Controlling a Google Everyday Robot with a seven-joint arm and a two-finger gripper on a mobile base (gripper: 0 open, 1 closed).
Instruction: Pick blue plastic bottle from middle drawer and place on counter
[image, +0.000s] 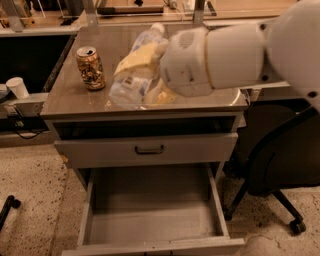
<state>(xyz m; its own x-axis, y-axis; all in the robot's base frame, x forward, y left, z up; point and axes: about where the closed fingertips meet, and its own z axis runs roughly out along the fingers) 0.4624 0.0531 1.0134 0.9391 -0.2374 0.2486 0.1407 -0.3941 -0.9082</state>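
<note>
The blue plastic bottle (131, 82), clear with a white cap and pale label, is tilted, cap pointing to the back, just over the counter (70, 100). My gripper (143, 75) is shut on it, one yellowish finger (134, 57) across its top and another under it. I cannot tell whether the bottle touches the counter. The big white arm (225, 52) reaches in from the right and hides the right half of the counter. The middle drawer (155, 222) stands pulled out below, its grey floor bare.
A gold-brown drink can (91, 67) stands on the counter's left side, close to the bottle. A shallower drawer front with a dark bar handle (149, 149) is shut above the open drawer. A black office chair (280, 160) stands to the right. A white cup (17, 87) sits at far left.
</note>
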